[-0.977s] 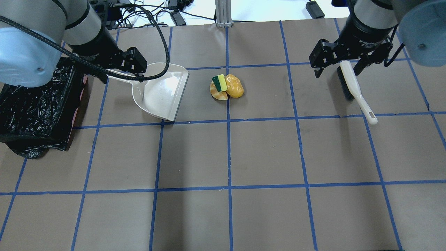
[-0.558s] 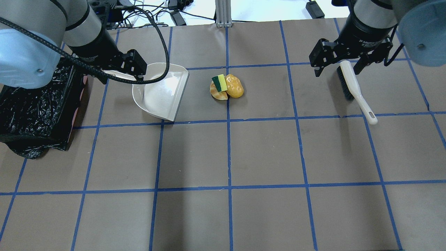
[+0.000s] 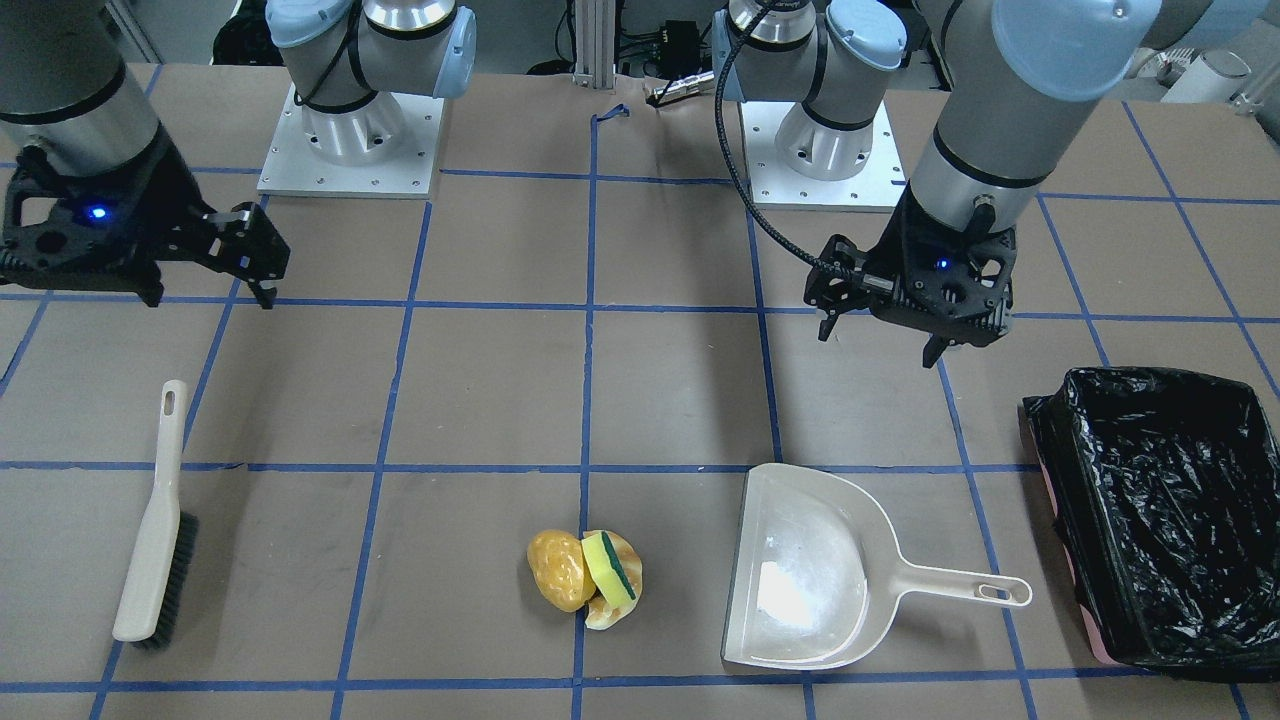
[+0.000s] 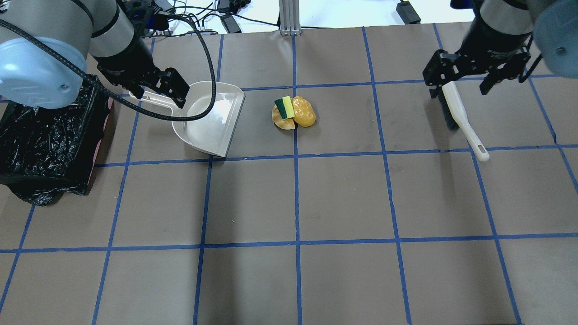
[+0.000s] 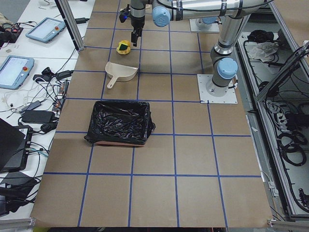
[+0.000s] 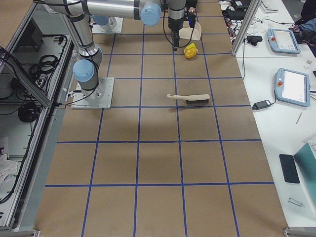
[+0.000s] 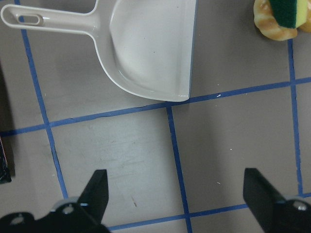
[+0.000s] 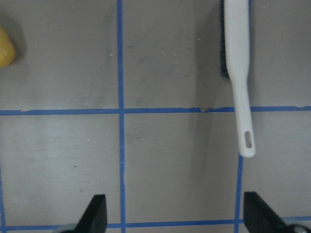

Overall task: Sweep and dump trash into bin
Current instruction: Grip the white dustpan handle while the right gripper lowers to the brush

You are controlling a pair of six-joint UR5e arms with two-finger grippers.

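The trash, golden-brown toy bread pieces with a yellow and green sponge on them, lies mid-table; it also shows in the front view. A beige dustpan lies left of it, mouth toward the pile. A white brush lies at the right. The black-lined bin stands at the far left. My left gripper hovers open and empty over bare table in front of the dustpan. My right gripper hovers open and empty over bare table, front-left of the brush.
The table is brown paper with a grid of blue tape lines. Cables and a metal post lie beyond the far edge. The arm bases stand on the robot's side.
My right gripper has moved to the right. My left gripper has shifted slightly over the bare table. The trash, dustpan, brush and bin have not moved.
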